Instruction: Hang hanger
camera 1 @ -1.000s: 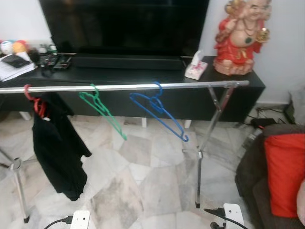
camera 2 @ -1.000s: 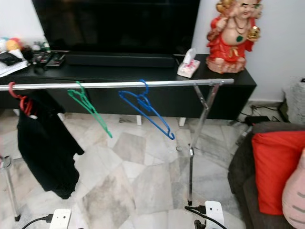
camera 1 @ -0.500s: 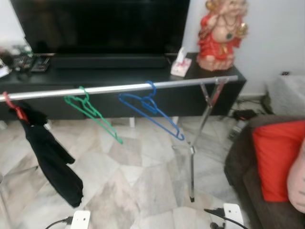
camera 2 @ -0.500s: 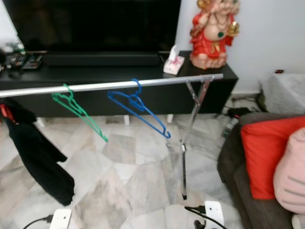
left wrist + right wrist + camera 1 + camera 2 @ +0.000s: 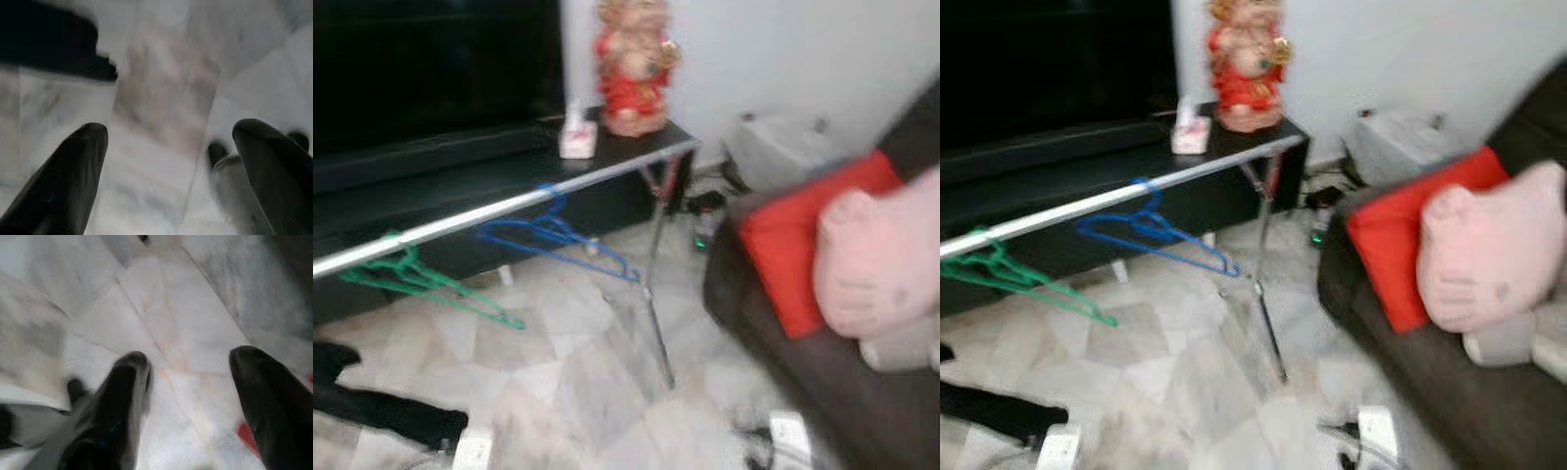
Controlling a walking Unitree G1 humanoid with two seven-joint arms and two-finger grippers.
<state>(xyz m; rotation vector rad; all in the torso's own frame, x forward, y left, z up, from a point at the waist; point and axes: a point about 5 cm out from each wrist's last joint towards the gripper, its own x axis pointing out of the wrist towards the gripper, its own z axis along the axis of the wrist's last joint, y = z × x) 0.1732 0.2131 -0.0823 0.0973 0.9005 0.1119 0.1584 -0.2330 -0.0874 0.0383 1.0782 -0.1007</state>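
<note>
Left eye view blurred: I see sofa [image 5: 822, 362] near rail [image 5: 509, 206], green hanger [image 5: 421, 284], blue hanger [image 5: 548, 240]; left gripper [image 5: 168, 147], right gripper [image 5: 188, 377] both spread, empty.

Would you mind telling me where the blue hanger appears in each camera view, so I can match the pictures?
Left eye view: blue hanger hangs from the silver rail, left of centre.
Right eye view: blue hanger on the rail, further left.
Left wrist view: marble floor between open fingers.
Right wrist view: likewise, floor.
Shared landmark: red figurine on the black cabinet.
</note>
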